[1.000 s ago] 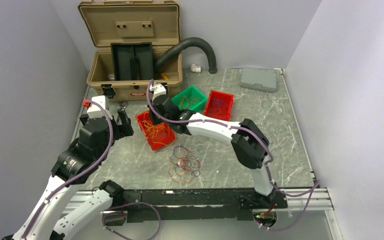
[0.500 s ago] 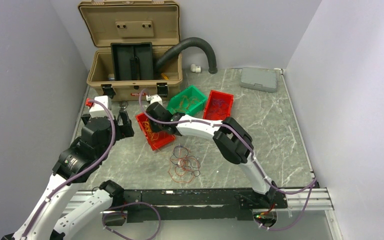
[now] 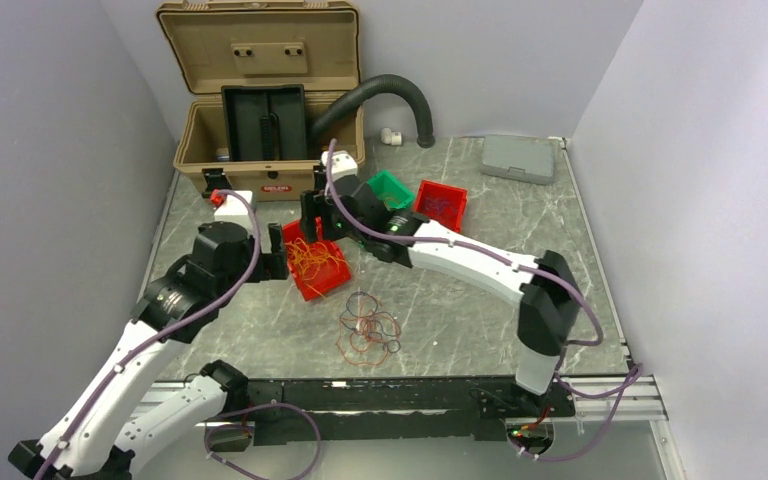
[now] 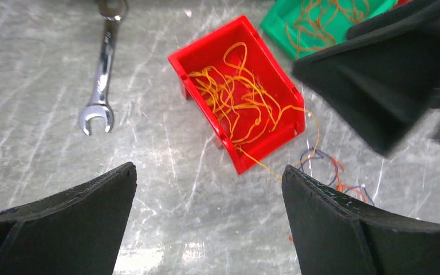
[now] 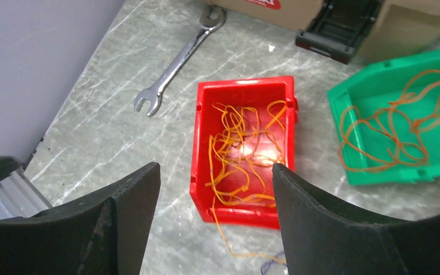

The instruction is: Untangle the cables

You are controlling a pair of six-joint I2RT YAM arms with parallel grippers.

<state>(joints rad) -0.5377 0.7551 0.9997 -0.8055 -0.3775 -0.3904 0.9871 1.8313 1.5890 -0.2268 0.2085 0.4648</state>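
A loose tangle of red, orange and dark purple cables (image 3: 368, 330) lies on the table in front of the arms. Yellow-orange strands (image 5: 238, 154) fill the near red bin (image 3: 300, 285); one strand trails over its wall onto the table. My right gripper (image 5: 215, 192) hovers open above this bin with nothing between its fingers, and in the top view the right gripper (image 3: 312, 225) stands just behind the bin. My left gripper (image 4: 209, 183) is wide open over bare table beside the bin (image 4: 263, 146), holding nothing; the left gripper (image 3: 278, 262) sits at the bin's left side.
A green bin (image 5: 372, 172) holds orange strands and a second red bin (image 3: 440, 207) holds dark ones. A wrench (image 5: 175, 63) lies left of the bins. An open tan toolbox (image 3: 260, 120), a black hose (image 3: 385, 88) and a grey case (image 3: 517, 157) stand at the back.
My right gripper opened and pulled up and back from the near red bin, its forearm swinging right. My left arm moved right, closer to the bin.
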